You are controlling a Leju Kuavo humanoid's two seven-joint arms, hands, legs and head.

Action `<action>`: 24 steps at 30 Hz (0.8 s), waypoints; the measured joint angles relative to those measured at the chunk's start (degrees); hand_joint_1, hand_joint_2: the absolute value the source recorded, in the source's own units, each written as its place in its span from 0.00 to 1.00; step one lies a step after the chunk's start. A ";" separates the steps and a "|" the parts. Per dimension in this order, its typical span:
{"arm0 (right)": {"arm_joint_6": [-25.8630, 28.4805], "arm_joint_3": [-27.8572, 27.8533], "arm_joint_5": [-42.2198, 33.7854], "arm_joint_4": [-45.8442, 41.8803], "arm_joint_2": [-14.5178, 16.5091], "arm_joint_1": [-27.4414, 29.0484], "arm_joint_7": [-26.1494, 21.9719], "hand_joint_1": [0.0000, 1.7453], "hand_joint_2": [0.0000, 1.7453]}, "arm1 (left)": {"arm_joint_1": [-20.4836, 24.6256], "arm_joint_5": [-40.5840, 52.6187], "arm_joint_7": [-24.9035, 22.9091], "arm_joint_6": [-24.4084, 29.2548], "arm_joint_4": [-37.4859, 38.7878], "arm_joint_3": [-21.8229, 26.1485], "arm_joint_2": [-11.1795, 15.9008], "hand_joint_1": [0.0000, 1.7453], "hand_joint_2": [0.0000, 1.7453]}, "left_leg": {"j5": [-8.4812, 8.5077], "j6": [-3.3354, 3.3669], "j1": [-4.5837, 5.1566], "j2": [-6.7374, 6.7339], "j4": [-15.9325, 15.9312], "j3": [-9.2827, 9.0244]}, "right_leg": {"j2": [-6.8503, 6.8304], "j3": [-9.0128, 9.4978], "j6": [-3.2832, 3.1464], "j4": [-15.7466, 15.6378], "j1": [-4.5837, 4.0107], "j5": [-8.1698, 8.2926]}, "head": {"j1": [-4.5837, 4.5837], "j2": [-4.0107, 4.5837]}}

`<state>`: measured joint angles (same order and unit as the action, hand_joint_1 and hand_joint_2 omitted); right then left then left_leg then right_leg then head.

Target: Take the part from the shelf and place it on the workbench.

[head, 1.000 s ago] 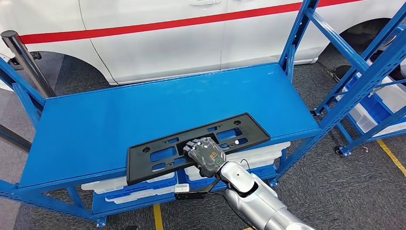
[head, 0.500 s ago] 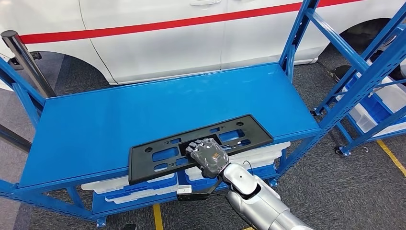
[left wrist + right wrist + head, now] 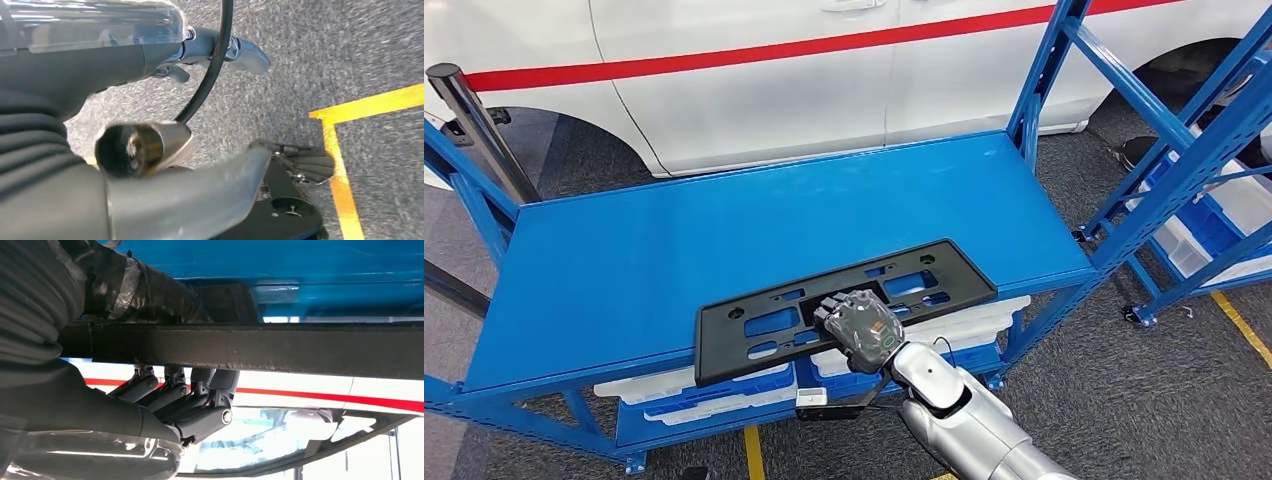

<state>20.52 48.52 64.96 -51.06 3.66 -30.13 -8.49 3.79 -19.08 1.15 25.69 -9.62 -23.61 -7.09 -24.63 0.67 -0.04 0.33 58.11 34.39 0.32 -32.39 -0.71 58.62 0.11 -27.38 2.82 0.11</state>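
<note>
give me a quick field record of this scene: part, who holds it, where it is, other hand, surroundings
part: long flat black plastic panel with cutouts
held by: right robot hand, gripping the near edge around the middle
position: over the front of the blue shelf top, near edge overhanging; contact with the surface cannot be told
left robot hand: holds nothing, hangs over grey floor with yellow line
surroundings: white vehicle with red stripe behind, white bins below

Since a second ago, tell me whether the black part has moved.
Yes. The black part, held by the right hand, has moved slightly rightward along the blue shelf, toward its right post.
</note>
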 joint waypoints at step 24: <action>18.40 -3.82 20.43 -11.64 0.65 7.17 2.49 1.00 1.00 | 0.14 0.08 -0.07 1.97 0.00 -0.98 0.01 0.00 1.00 | -0.01 -0.01 -0.01 0.01 -0.02 0.02 | 0.00 -0.02 0.02 0.01 -0.01 -0.05 | 0.00 0.00</action>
<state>38.93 44.70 85.39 -62.70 4.31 -22.96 -6.00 3.93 -19.00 1.08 27.65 -9.62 -24.58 -7.08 -24.64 0.67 -0.04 0.34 58.08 34.41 0.33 -32.41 -0.69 58.63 0.10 -27.44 2.82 0.11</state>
